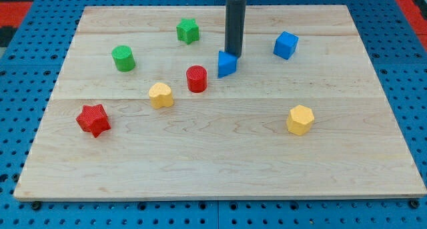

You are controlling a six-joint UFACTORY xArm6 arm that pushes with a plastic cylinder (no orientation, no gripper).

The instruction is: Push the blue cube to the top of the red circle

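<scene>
My tip point(233, 55) is a bare rod end with no fingers to open or close. It sits on the wooden board point(220, 169), touching or almost touching the upper right corner of a small blue block point(227, 64). That block's shape is hard to read from here; it looks wedge-like, possibly a triangle.

Left and below the tip, just beyond the small blue block, stands the red cylinder point(197, 78), the task's red circle. A narrow gap of bare wood separates the two.

Right of the tip and slightly above is the blue cube point(285, 45), the task's block, clear of the rod with open board between. It lies near the board's top edge, well in from the right edge.

Left and above the tip: green star point(188, 31), close to the top edge. Farther left: green cylinder point(123, 58). Below-left past the red cylinder: a yellow block point(161, 95), rounded, shape unclear. Farthest left and below: red star point(93, 119), nearest the left edge. Right and below the tip: yellow hexagon point(300, 119), alone.

The lower band of the board along the bottom edge is open wood. A blue pegboard point(413, 89) surrounds the board.
</scene>
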